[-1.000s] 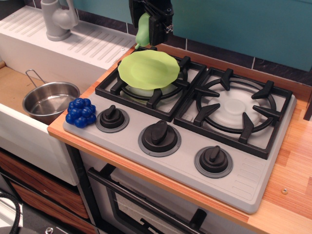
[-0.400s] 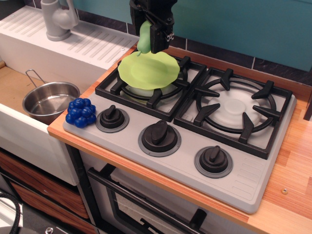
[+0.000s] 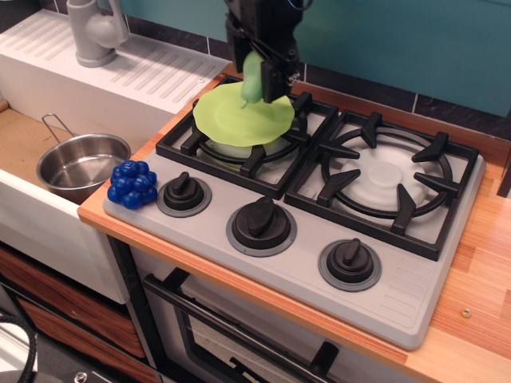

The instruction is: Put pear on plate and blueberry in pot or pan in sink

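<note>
The light-green pear (image 3: 251, 80) hangs in my black gripper (image 3: 262, 78), which is shut on it just above the back part of the lime-green plate (image 3: 239, 121). The plate rests on the left stove burner. The blue blueberry cluster (image 3: 132, 183) sits at the front left corner of the stove top. The shiny steel pot (image 3: 80, 164) with its wire handle stands in the tan-bottomed sink (image 3: 24, 140), just left of the blueberry.
A grey faucet (image 3: 94, 30) stands on the ribbed white drainboard (image 3: 152, 72) at the back left. The right burner grate (image 3: 387, 179) and three black knobs (image 3: 260, 219) lie along the stove. A teal wall is behind the stove.
My gripper has moved right and down with the pear, from behind the plate's back rim to over the plate's back part.
</note>
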`<state>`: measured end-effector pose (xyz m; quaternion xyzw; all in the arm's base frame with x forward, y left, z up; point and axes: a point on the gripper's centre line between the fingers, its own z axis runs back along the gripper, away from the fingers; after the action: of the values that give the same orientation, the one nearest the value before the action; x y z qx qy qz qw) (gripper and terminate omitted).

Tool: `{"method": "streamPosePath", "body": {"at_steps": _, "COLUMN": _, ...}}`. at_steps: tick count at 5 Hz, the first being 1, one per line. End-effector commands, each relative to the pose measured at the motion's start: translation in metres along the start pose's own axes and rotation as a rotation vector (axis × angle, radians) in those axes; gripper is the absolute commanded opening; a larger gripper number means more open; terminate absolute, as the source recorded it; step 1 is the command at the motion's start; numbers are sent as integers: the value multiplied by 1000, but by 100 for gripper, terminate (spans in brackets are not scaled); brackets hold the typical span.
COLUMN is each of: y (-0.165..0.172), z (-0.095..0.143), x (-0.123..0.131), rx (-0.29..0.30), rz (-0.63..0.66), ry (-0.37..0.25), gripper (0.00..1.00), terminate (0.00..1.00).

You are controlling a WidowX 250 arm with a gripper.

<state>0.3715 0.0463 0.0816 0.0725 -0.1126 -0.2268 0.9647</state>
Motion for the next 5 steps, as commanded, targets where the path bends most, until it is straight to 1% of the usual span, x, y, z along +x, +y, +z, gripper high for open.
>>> {"method": "streamPosePath", "body": {"at_steps": 1, "y": 1, "z": 20, "x": 10, "rx": 23, "rz": -4, "ry": -18, "gripper": 100, "terminate": 0}}
{"method": "streamPosePath", "body": {"at_steps": 4, "y": -12, "z": 31, "x": 9, "rx": 8, "rz": 4, "ry": -7, "gripper": 100, "terminate": 0}}
{"method": "streamPosePath", "body": {"at_steps": 5, "y": -15, "z": 41, "x": 12, "rx": -1, "rz": 16, "ry": 17, "gripper": 100, "terminate": 0}}
